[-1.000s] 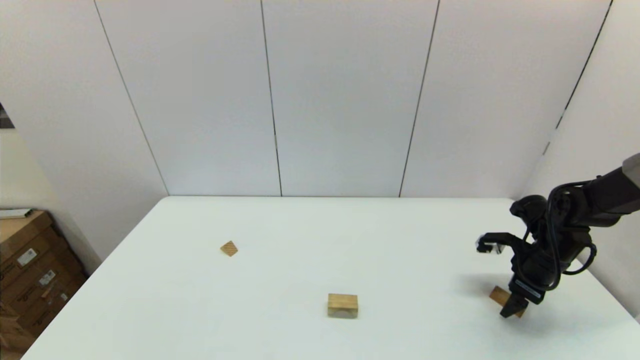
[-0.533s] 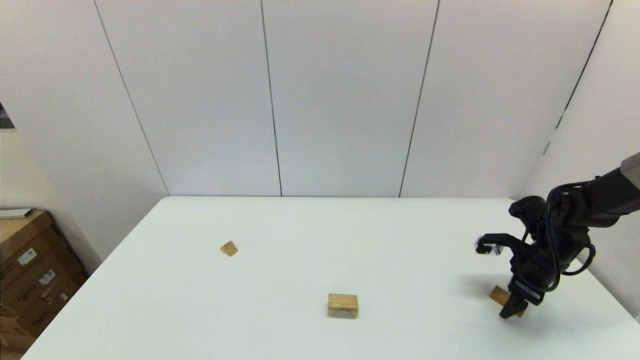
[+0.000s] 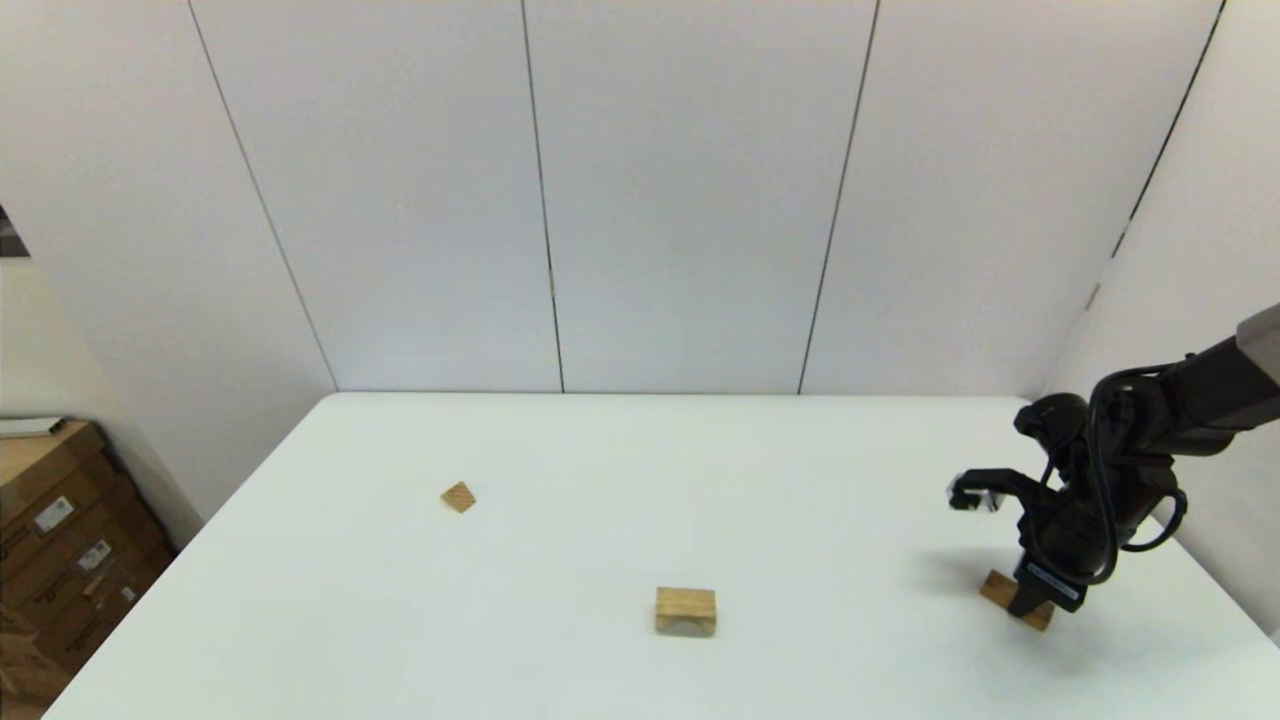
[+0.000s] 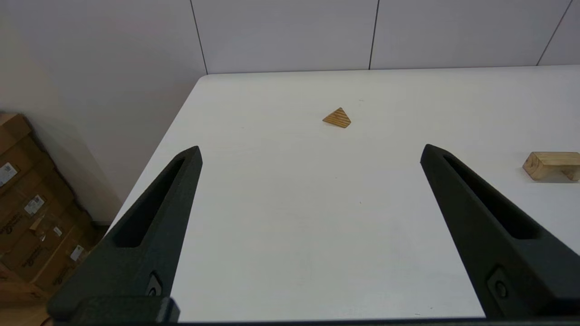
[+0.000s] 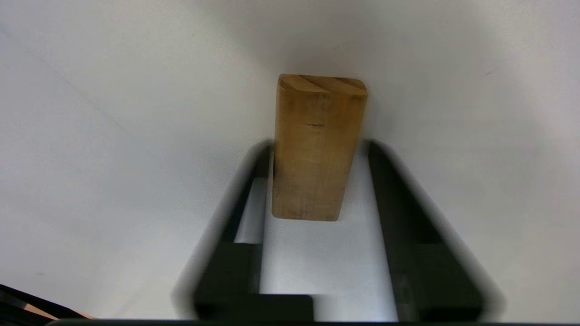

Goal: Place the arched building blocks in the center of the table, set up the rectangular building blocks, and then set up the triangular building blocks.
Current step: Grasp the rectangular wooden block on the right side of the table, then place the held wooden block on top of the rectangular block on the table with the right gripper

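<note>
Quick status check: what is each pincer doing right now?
Left pincer: open, empty, parked off the near-left table edge.
Right pincer: closing, straddling the rectangular block, not yet clamped.

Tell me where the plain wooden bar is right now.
In the head view the wooden bar lies at the table's right edge, between the right gripper's fingers.

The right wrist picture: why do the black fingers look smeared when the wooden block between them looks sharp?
Right wrist view: the right gripper shows streaked finger edges, most likely motion blur, while the rectangular block and its grain stay crisp. Head view: a soft shadow lies on the table beside that gripper. Left wrist view: the left gripper looks sharp.
</note>
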You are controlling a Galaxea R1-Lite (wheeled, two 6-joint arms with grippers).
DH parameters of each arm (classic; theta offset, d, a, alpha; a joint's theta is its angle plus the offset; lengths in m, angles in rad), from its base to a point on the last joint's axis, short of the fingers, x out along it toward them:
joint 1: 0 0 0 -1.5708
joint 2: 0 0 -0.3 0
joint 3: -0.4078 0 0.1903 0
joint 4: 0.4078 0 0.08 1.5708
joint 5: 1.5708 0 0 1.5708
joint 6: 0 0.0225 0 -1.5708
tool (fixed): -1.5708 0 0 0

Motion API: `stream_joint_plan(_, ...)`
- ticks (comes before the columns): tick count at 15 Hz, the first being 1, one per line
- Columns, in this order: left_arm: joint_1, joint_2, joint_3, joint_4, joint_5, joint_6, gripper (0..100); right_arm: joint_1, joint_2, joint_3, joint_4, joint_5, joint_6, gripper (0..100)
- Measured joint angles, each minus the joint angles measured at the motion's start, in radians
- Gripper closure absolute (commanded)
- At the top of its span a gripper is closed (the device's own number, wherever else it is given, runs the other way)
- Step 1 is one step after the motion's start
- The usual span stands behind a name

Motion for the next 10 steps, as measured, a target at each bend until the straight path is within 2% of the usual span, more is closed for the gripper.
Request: stream_joint_plan(10,0.000,0.000,0.000,0.001,0.000,0.000,0,0.033,-0.073,-0.013,-0.001,0.005,-0.001,100)
